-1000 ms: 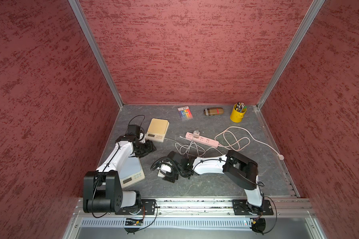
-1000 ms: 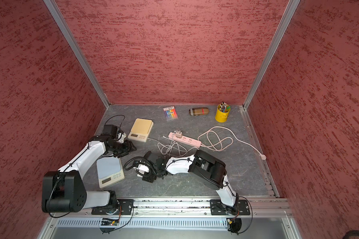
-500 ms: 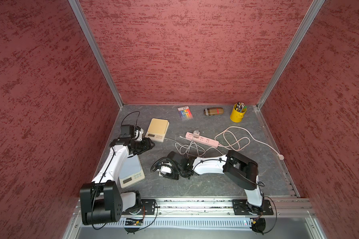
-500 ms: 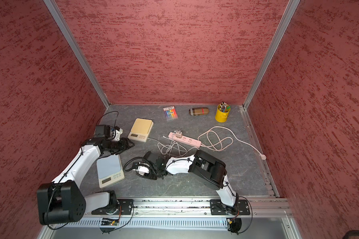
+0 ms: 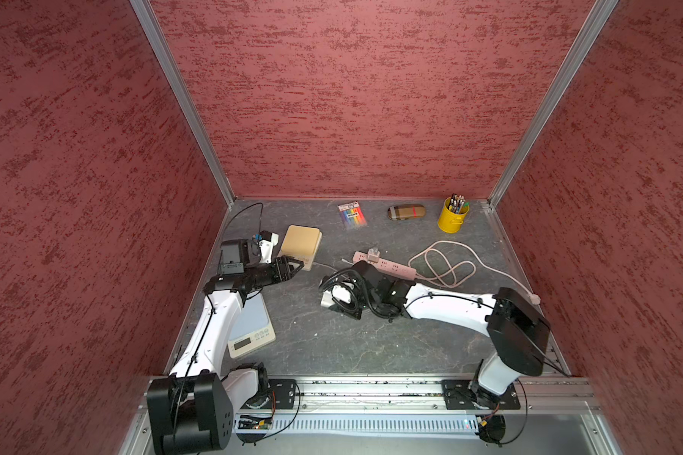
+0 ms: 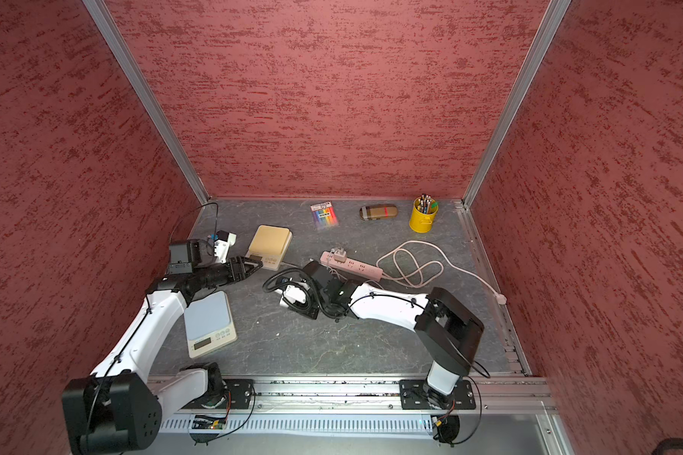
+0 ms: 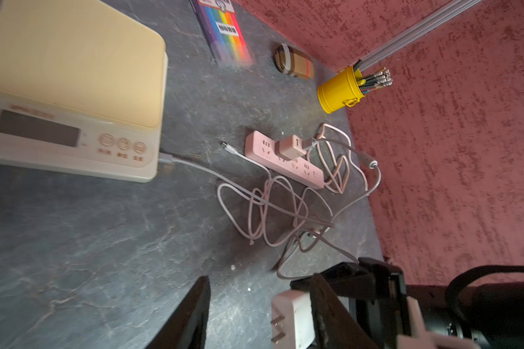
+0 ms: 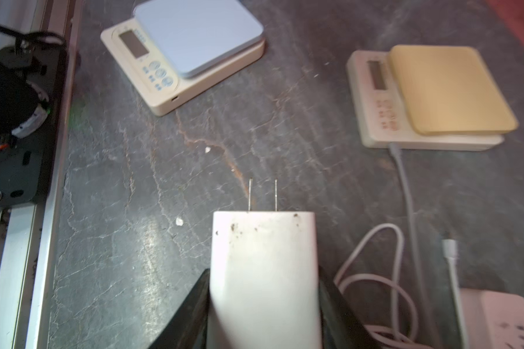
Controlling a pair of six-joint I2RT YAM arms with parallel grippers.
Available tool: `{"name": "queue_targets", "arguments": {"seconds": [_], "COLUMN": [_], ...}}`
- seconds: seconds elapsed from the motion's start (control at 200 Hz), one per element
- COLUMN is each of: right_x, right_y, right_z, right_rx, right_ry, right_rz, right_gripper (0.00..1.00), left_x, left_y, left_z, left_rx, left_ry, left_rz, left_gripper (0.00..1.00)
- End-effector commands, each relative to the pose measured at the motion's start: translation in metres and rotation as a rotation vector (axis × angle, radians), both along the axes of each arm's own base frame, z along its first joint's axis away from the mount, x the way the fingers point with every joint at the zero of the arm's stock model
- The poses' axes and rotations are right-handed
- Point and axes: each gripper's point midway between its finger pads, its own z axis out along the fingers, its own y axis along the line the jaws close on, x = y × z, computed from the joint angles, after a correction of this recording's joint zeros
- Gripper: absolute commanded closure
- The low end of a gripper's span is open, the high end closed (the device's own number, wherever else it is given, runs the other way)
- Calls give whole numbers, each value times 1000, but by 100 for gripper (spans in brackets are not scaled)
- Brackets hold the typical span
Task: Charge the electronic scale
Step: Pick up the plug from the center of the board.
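Right gripper [image 8: 263,275]: clamped on the white charger [image 8: 263,241], one jaw on each side of its body; the two prongs [image 8: 250,195] stick out in front, free
Left gripper [image 5: 294,267]: fingers apart, nothing between them; its tip is in the air, well above the scale with yellow top [image 5: 300,244], and does not touch it
Scale with yellow top: flat on the table at the far left; a grey cable [image 7: 194,164] is plugged in its side and runs to the heap of cables
Blue-top scale [image 8: 194,33]: nearer to the left arm base, side port empty
Power strip [image 7: 303,172]: pink, flat, sockets facing up; one pink adapter [image 7: 291,146] sits in it
Key relation: the strip lies just beside the right gripper, on its far side and a little to the right, while the prongs point the other way, toward the two scales; its long axis goes across the table with a slight slant; the right arm is much nearer to it
Judgement: the charger must turn around, prongs down, before it can enter a free socket
Hard to see: in both top views the gripper and black wire loops almost cover the charger; the jaws hide its back, so which cable goes in it I cannot tell; the crossing cables cannot be traced
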Motion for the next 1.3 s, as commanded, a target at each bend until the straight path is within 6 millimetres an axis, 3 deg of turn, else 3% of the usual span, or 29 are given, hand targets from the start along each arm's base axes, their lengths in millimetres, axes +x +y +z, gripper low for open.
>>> {"name": "queue_targets", "arguments": {"seconds": [0.0,0.2,0.421,0.746,1.087,1.207,1.297], "right_x": [21,39,38,40,45,46,49], "right_y": [-16,-25,-23,-20,-20,-21,-23], "right_z": [8,26,34,41,41,44,48], "right_rx": [5,57,89,114,109,115,123], "right_ry": [8,-1,-3,-14,-28,-34,-42], "right_rz": [-106,-158,-147,-140,-155,-160,-180], "right_gripper": [73,73,73,74,74,74,64], "left_x": [-7,-17,-14,-14,-21,-21,-20], "left_y": [-37,-80,-88,-106,-118,-119,-119], "left_z": [10,-2,-22,-28,-27,-25,-21], "left_rx": [-129,-233,-240,-327,-390,-395,-397], "left_ry": [42,144,234,286,346,348,337], "left_rz": [-107,-203,-206,-286,-377,-389,-389], "left_gripper": [45,43,43,45,65,76,83]}}
